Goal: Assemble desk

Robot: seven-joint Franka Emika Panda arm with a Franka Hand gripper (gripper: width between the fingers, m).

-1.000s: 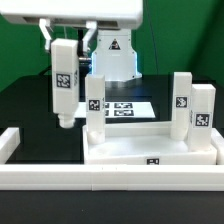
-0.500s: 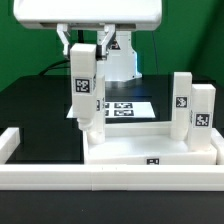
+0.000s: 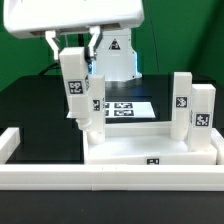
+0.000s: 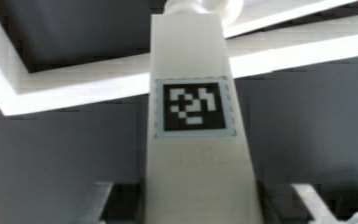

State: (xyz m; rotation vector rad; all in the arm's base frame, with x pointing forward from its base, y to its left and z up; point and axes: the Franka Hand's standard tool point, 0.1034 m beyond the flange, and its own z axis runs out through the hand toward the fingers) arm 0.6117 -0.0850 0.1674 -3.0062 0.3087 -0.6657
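Above the near-left corner of the tabletop panel (image 3: 150, 150), as the exterior view showed it, the pincer (image 3: 72, 50) hung clamped on a white leg (image 3: 75, 88), its fingers pressed against the leg's upper end. The held leg stood nearly upright, with a slight lean, and carried a black-and-white tag on its face. Its lower end was close to a second leg (image 3: 95, 112) already standing at the far-left corner of the panel; whether the two touched could not be told.

Toward the exterior view's right, two more legs stood upright on the panel: one further back (image 3: 181, 103) and one nearer the camera (image 3: 203, 113), each with its own tag. The panel lay flat on the dark table (image 3: 30, 105), just behind the long low white border wall (image 3: 110, 180). Behind the panel, the marker board (image 3: 128, 108) lay flat on the table with its printed tags facing up.

From the wrist view, the held leg (image 4: 197, 130) filled the middle of the picture, its tag facing the camera, and a white fingertip (image 4: 323, 200) showed on each side of it. White border walls (image 4: 51, 75) crossed the dark table behind it.
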